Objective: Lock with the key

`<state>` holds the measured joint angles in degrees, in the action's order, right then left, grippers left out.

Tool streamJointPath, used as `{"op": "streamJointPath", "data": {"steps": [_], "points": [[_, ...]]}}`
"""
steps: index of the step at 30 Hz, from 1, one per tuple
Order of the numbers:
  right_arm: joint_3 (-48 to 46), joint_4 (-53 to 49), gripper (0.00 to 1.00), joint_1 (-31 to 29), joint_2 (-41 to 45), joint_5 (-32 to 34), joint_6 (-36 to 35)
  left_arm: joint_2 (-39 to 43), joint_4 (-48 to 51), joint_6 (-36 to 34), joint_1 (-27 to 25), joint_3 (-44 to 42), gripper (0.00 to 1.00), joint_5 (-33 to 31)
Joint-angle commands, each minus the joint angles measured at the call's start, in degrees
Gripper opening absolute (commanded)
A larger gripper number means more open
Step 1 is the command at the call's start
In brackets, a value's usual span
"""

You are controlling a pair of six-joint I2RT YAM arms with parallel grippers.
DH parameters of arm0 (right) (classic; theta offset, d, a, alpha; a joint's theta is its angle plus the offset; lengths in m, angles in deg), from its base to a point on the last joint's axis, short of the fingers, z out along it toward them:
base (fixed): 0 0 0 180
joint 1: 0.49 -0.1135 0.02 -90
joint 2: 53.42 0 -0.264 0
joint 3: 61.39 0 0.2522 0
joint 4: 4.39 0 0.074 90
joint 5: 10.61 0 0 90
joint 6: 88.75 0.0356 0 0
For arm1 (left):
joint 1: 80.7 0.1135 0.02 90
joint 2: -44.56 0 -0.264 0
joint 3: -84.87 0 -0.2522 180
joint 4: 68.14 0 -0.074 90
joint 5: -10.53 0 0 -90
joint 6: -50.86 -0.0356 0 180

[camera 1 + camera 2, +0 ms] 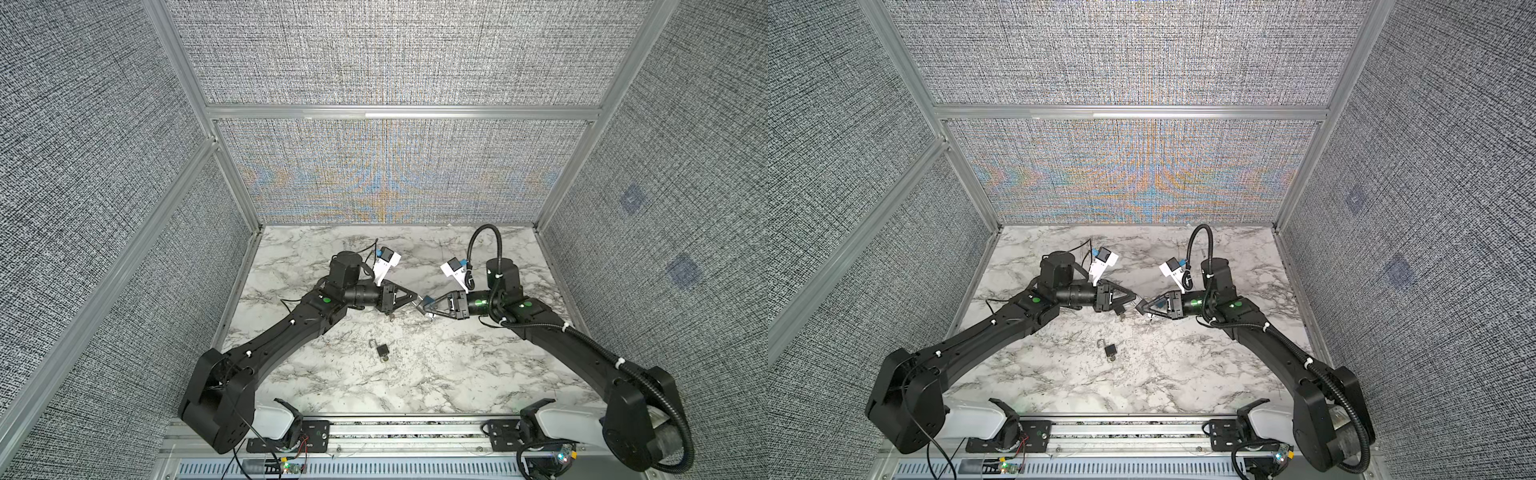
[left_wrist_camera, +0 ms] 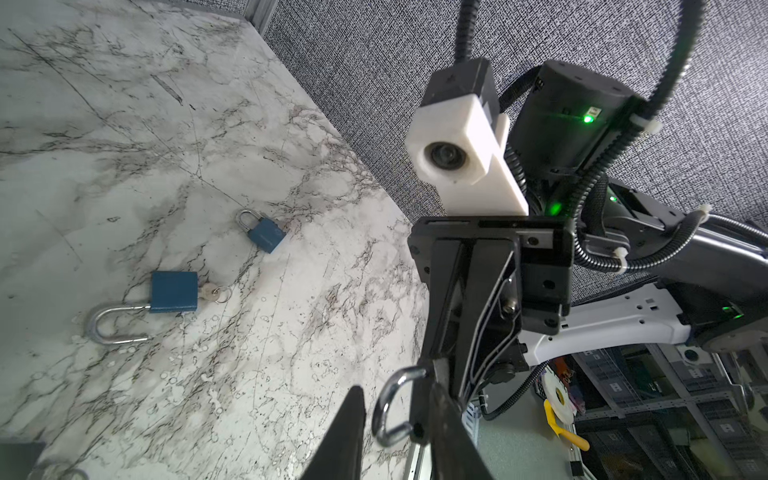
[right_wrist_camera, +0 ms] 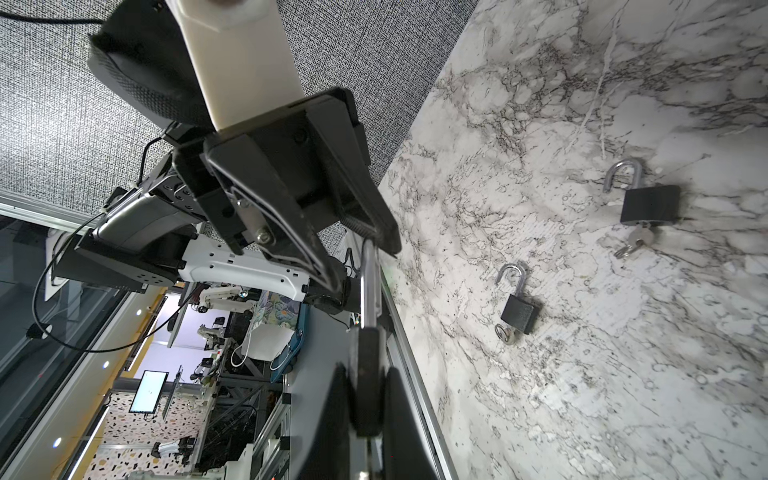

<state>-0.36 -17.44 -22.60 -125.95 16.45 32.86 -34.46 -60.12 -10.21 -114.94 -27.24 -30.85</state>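
pinching the padlock [image 3: 365, 365] body, right gripper [image 3: 366, 409] offers its seemingly open shackle [image 3: 369, 291] to left gripper [image 3: 360, 266], fingers part-spread, grip unclear; locking remains.

Both top views look steeply down on my whole table [image 1: 457, 374] from the front; left wrist camera [image 1: 385, 259] and right wrist camera [image 1: 453, 268] face each other closely

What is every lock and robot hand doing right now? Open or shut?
held padlock: in the air, body pinched; shackle open or shut, cannot tell.
right gripper: shut on the held padlock.
left gripper: jaws slightly apart around its shackle; grip unclear.
first table padlock: lying flat, shackle open, key in.
second table padlock: lying flat, shackle open, key in.
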Motion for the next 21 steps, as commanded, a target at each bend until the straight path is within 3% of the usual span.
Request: {"op": "streamJointPath", "data": {"steps": [1, 12, 21], "points": [[0.29, 2.10, 0.00, 0.06, 0.02, -0.76, 0.64, -0.01, -1.80, -0.45, 0.11, 0.03, 0.27, 1.21], [0.36, 3.14, 0.00, 0.09, 0.26, -0.60, 1.65, -0.29, -2.66, -0.01, 0.14, -0.67, 0.02, 1.30], [-0.65, 8.52, 0.00, 0.13, 0.72, -2.01, 6.00, -1.08, -5.71, 1.70, 0.14, -2.63, 0.00, 2.50]]}}
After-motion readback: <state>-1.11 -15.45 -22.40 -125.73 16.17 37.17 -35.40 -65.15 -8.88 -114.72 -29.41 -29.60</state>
